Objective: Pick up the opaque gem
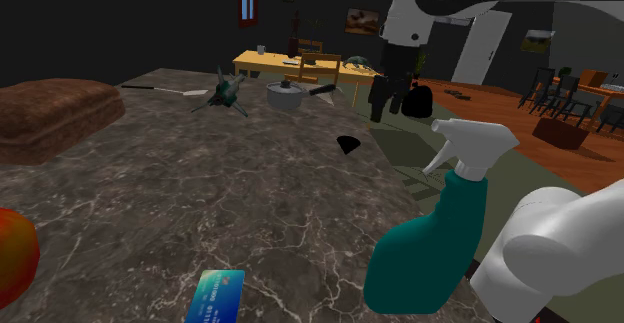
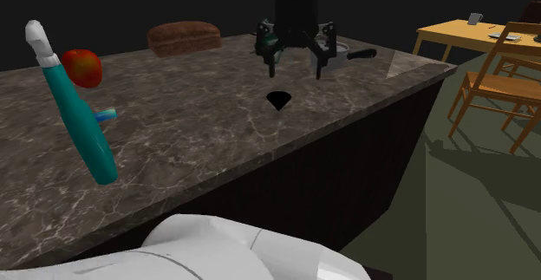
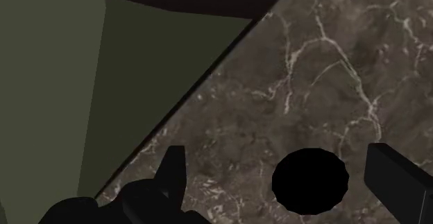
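Evidently the approach step: all-black two-finger tool point(image 2: 296, 67) poised aloft, jaws spread wide, gripping nothing, touching nothing. Beneath, between the jaws yet clear of both, small black cone-shaped gem point(image 2: 277, 100), resting on dark veined marble counter point(image 2: 173, 140) near its edge. Next, probably: straight descent, then closing on the gem.

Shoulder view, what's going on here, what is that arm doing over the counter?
The gripper hovers open above a small black gem, which lies on the marbled counter near its edge. In the wrist view the gem sits between the fingers, nearer one of them, untouched. Nothing is lifted yet.
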